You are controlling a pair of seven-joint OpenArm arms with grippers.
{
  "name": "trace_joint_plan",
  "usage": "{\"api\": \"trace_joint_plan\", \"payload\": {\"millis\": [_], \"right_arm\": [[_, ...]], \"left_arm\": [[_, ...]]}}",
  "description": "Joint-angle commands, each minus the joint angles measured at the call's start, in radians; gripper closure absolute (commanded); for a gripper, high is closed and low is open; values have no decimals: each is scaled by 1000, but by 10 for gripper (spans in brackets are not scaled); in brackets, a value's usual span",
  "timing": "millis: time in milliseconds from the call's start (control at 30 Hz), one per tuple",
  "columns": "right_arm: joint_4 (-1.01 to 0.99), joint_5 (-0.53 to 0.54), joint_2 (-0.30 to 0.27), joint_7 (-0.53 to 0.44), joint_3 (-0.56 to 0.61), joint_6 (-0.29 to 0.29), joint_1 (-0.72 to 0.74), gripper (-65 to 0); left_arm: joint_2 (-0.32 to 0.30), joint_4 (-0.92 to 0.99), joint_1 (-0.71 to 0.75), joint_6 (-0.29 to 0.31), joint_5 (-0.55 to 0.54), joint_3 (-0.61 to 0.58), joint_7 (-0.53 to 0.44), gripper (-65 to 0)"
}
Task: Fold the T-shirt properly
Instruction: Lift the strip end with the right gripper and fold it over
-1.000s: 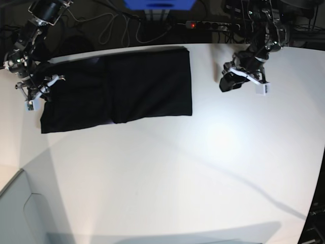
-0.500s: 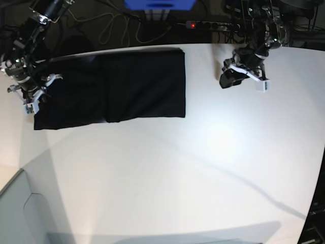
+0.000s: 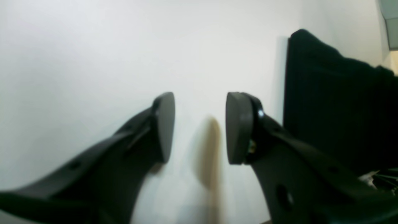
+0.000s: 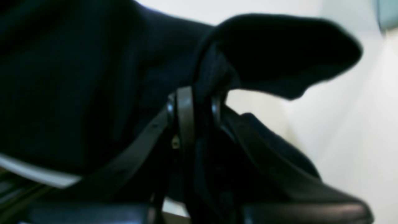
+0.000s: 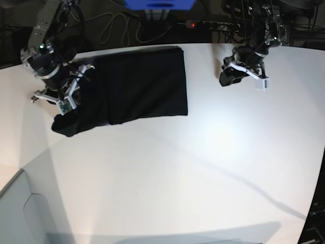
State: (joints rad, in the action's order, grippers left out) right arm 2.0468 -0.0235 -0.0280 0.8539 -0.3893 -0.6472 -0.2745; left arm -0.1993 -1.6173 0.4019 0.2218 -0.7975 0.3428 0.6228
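T-shirt (image 5: 137, 84): black, spread flat on the far left part of the white counter (image 5: 203, 162), its left end bunched and lifted.
Right gripper (image 4: 199, 102): pressed together, pinching a fold of the T-shirt's left end.
Left gripper (image 3: 199, 127): spread apart, holding nothing, above bare counter right of the T-shirt.
Room: dark cables (image 5: 114, 25) and a power strip (image 5: 213, 24) behind the counter.

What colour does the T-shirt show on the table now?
Plain black; no print shows on the T-shirt. The base view shows it best.
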Motion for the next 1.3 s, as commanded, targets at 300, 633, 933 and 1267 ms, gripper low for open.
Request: {"api": "trace_joint_plan", "payload": {"millis": [300,633,933,1267], "right_arm": [[41,21,3,-25,304,-10,-12,-1],[39,21,30,-26,447,-10,-6,-1],[36,21,35,-28,553,-10,10,-1],[10,18,36,-28,665,-10,16,-1]], "left_arm": [[1,-16,-5,8,-15,-3,-8,-261],[5,-16,-11,1,-15,-109,-16,-62],[45,-16,-44,0,-13,-124,-7,0],[47,-15,-53,0,108,-182,-14,0]]}}
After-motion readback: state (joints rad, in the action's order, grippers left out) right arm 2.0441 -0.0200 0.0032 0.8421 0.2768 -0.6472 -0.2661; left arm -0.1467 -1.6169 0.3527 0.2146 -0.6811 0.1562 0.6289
